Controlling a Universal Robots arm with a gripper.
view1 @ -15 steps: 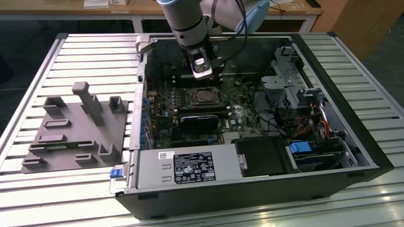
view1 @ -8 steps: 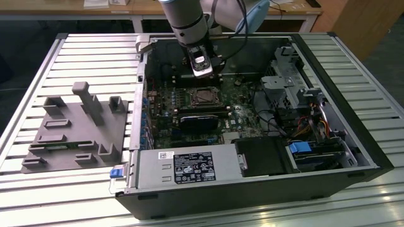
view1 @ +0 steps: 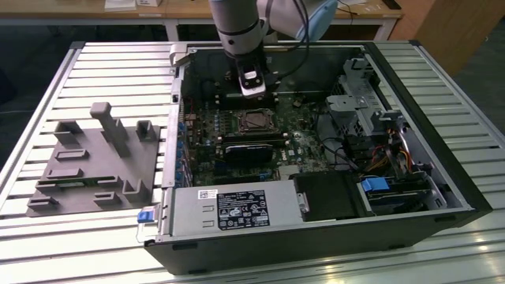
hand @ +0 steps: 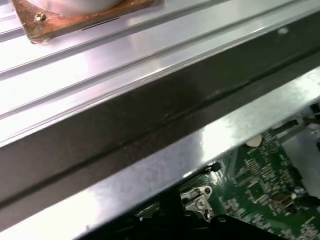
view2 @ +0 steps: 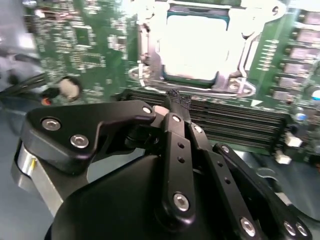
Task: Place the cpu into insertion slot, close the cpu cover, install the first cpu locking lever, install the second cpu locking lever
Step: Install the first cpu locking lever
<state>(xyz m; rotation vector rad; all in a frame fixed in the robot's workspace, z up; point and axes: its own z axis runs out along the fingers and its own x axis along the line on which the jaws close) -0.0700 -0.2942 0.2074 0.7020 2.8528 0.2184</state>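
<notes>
Jaws of the gripper (view2: 177, 102) are clenched together, grasping nothing, their tips poised over the memory slots (view2: 235, 122) in the second wrist view. Just beyond, the cpu (view2: 196, 47) sits in the insertion slot (view1: 255, 120); the cpu cover (view2: 150, 55) appears closed, though glare obscures detail.

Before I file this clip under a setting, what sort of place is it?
Probably a robotics lab or workshop: an open computer case lies on a slatted aluminium table, a grey fixture block beside it, and wooden benches stand behind.
</notes>
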